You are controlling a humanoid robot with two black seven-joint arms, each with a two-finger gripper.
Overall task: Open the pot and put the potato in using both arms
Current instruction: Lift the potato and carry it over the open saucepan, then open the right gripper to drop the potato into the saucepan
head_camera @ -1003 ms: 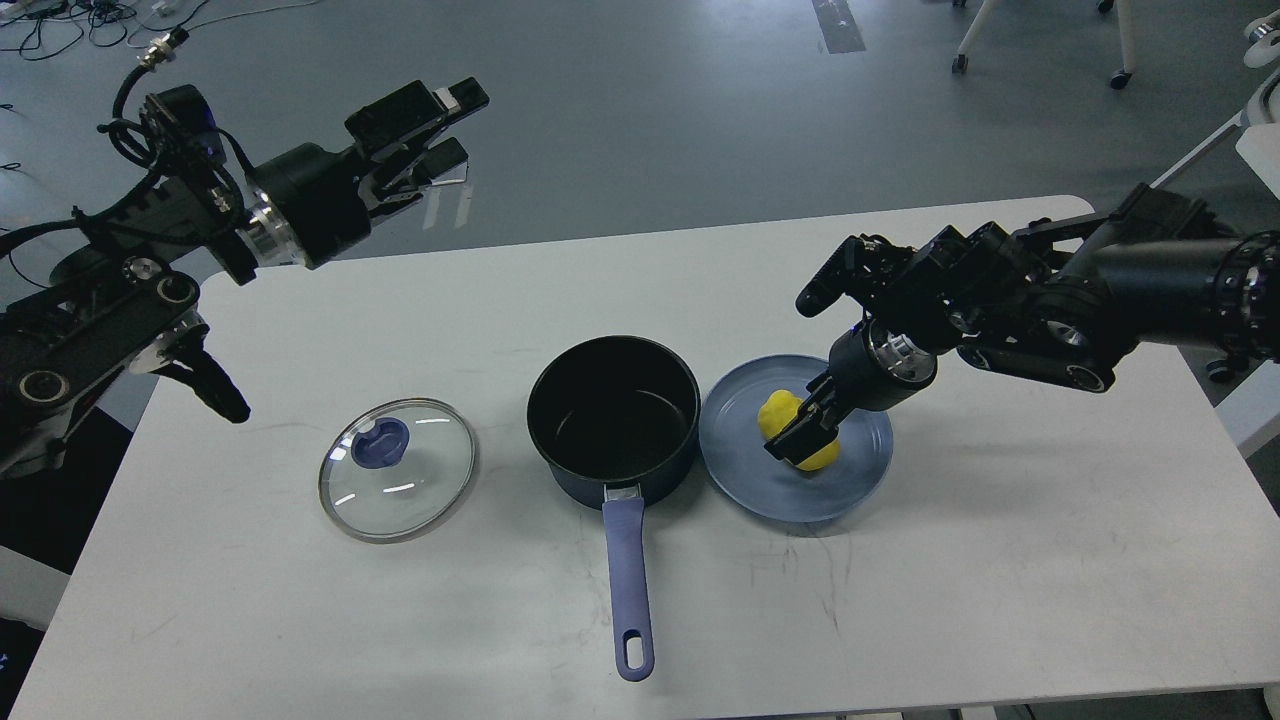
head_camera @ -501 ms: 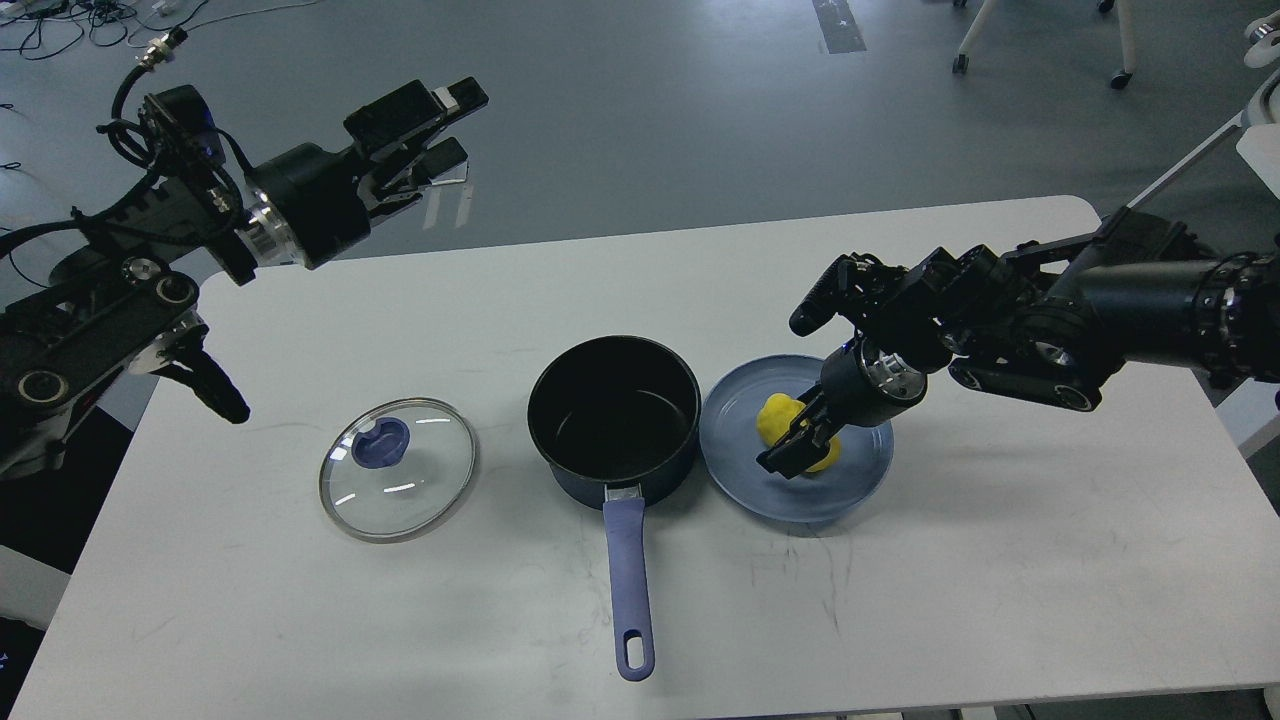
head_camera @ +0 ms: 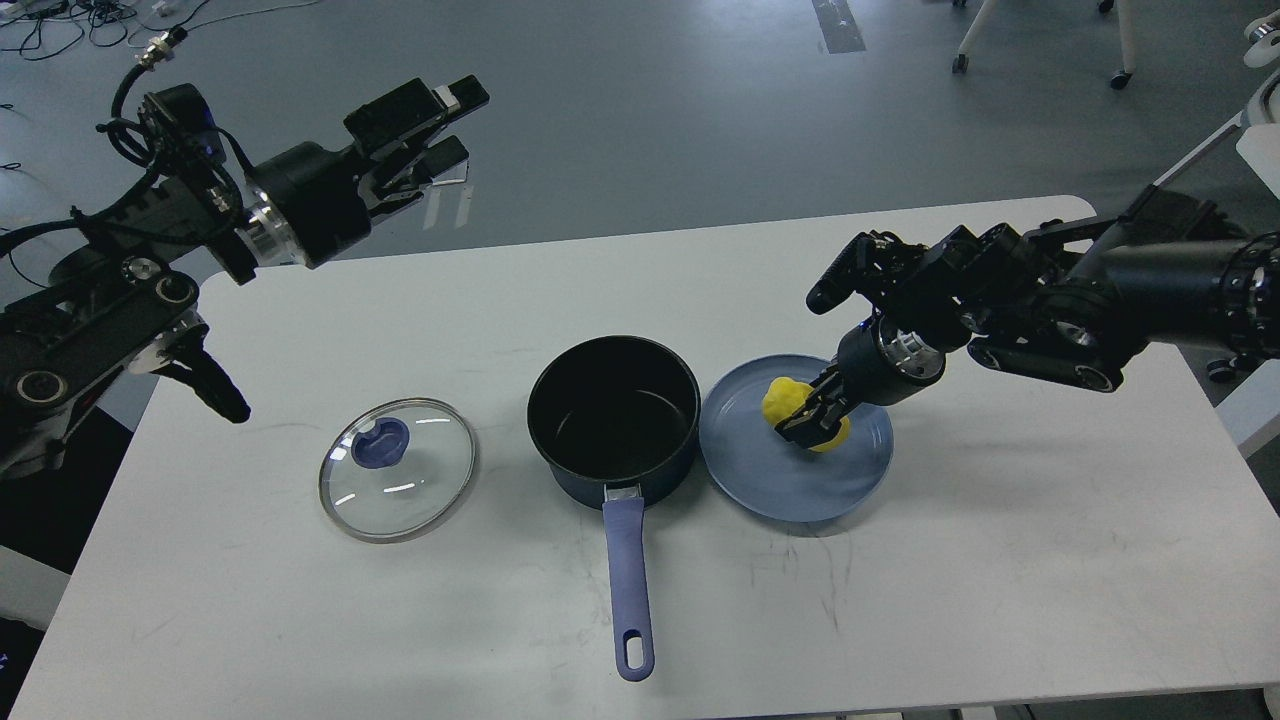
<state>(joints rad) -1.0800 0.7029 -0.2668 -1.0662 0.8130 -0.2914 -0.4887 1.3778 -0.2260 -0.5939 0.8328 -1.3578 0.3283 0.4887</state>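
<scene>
- White counter (head_camera: 1000,560) carries the open saucepan (head_camera: 612,415), its blue handle pointing toward the near edge.
- Glass lid (head_camera: 398,468) lies flat to the saucepan's left, unmoved.
- Right tool (head_camera: 808,424) is clamped on the yellow potato (head_camera: 790,400); both have risen since a second ago, above the blue plate (head_camera: 790,480) just right of the saucepan.
- Left tool (head_camera: 430,125) hangs parted and empty, far up-left of the saucepan, as before.

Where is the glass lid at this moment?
In the head view the glass lid lies flat on the white table, left of the open pot and apart from it, below the raised left gripper.
</scene>
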